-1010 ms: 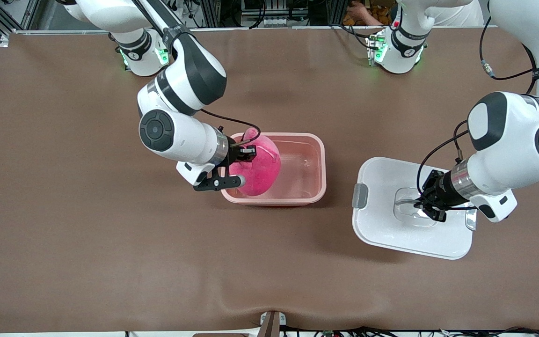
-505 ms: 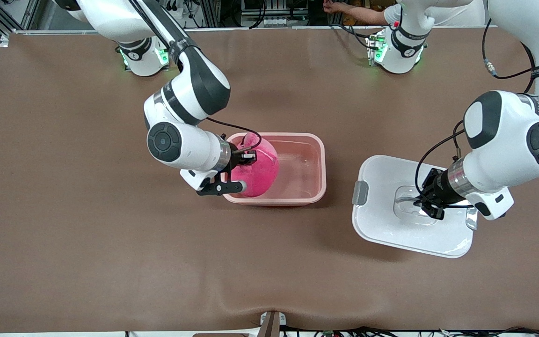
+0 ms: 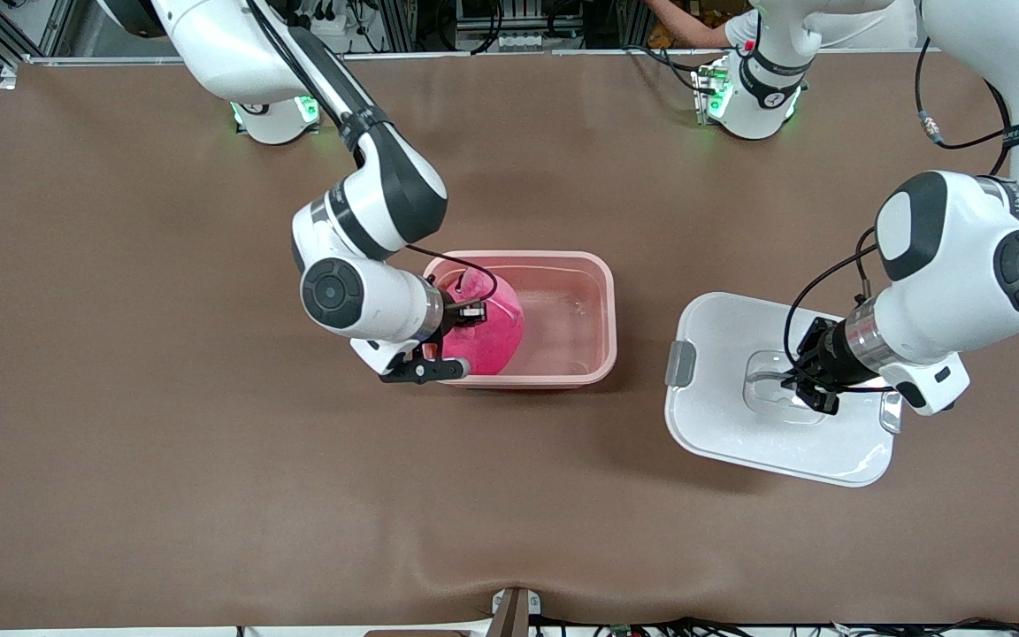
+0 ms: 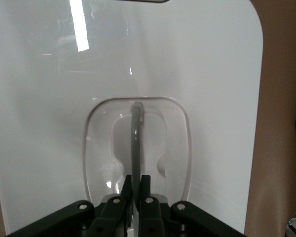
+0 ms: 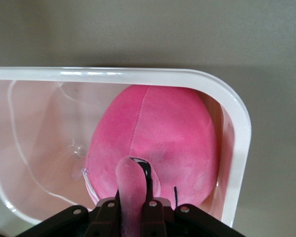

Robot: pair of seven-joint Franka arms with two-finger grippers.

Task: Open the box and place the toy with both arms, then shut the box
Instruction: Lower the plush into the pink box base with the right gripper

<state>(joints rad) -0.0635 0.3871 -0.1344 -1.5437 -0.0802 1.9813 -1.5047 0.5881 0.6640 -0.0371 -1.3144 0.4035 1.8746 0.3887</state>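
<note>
**Toy in box, lid off**

We see right gripper (image 5: 133, 210) clamped on the plush toy's (image 3: 487, 336) bump, inside the glossy pink box (image 3: 593, 354) near its rim. Left gripper (image 4: 135, 190) pinches the smooth white lid's (image 3: 722, 425) handle (image 4: 136, 143), lid well apart.

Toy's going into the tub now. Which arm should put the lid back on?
Probably left. The left gripper is shut on the handle of the lid. The right gripper is shut on the toy in the box.

White jointed arms (image 3: 961, 257) with dark-grey joint caps, black cables, green-lit bases (image 3: 275, 115).
</note>
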